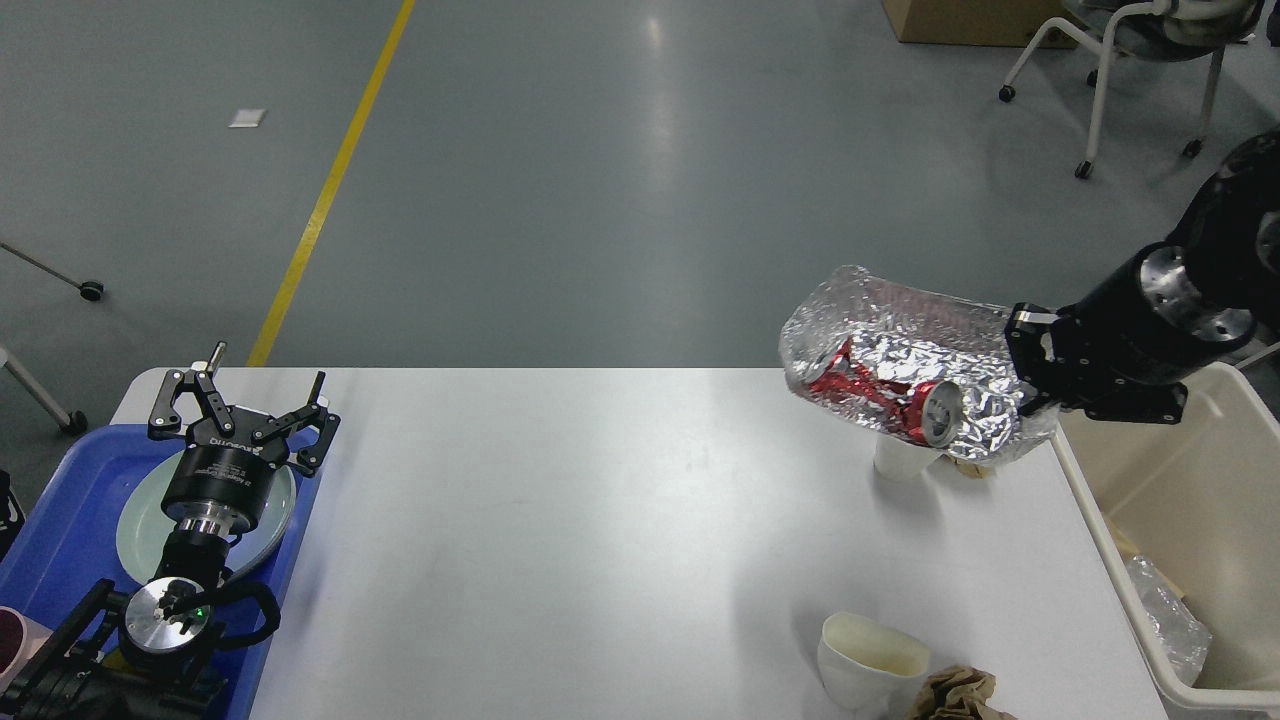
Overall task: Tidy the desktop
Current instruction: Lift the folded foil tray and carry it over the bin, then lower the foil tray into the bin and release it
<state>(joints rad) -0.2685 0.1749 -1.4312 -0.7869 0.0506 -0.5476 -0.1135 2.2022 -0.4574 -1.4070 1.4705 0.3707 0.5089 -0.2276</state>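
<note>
Nearest you, at the front edge of the desktop (600,520) toward its right corner, there's a squashed white paper cup (868,668) with a crumpled brown paper bag (958,697) touching it on the right, both waiting their turn, so leave them for now. Off the right edge sits the beige bin (1215,690) with some clear plastic wrap (1165,615) already in it, and that's where I'd guess the current load is headed. Over the left edge, your left gripper (245,400) hangs above the pale green plate (135,520) in the blue tray (60,530), fingers spread wide and empty; I'd just park it there out of the way. Now the actual job: up near the far right corner, your right gripper (1028,385) is clamped on the end of a clear plastic bag, lifted off the surface and tilted, with a crushed red soda can (885,392) lying loose inside, and I can't make out the fingers themselves against the bag. That can is enclosed in the bag, so I'd just swing right slowly until you're well over the bin before letting go. Watch the small white cup (903,460) standing right under the bag, with some tan scrap (972,467) beside it; go up a touch first so you don't clip it.
</note>
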